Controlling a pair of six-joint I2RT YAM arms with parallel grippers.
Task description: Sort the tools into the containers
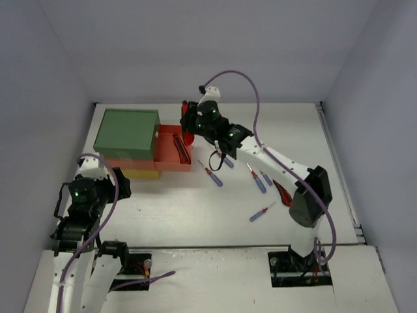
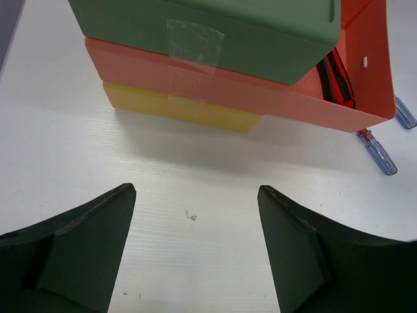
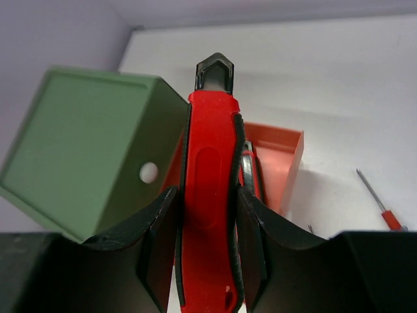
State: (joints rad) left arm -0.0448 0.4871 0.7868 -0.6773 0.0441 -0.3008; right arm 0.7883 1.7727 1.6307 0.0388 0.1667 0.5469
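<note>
Utility knife (image 3: 210,156) | gripped by right claw (image 3: 207,195) | grip clear only from right wrist

Robotics lab test cell. A bare white counter (image 1: 195,222) is boxed in by plain pale walls (image 1: 215,45) on three sides. Two white-and-black robot arms (image 1: 273,160) are bolted at its near edge, with purple cables (image 1: 257,98) looping off them and green lights (image 1: 78,193) glowing on their joints. Just ahead of the left hand (image 2: 195,254) stands a small cabinet (image 2: 195,72) of green, orange and yellow drawers, patched with clear tape (image 2: 194,42). Small screwdrivers (image 1: 259,181) lie scattered on the counter behind the right hand (image 3: 206,192).
</note>
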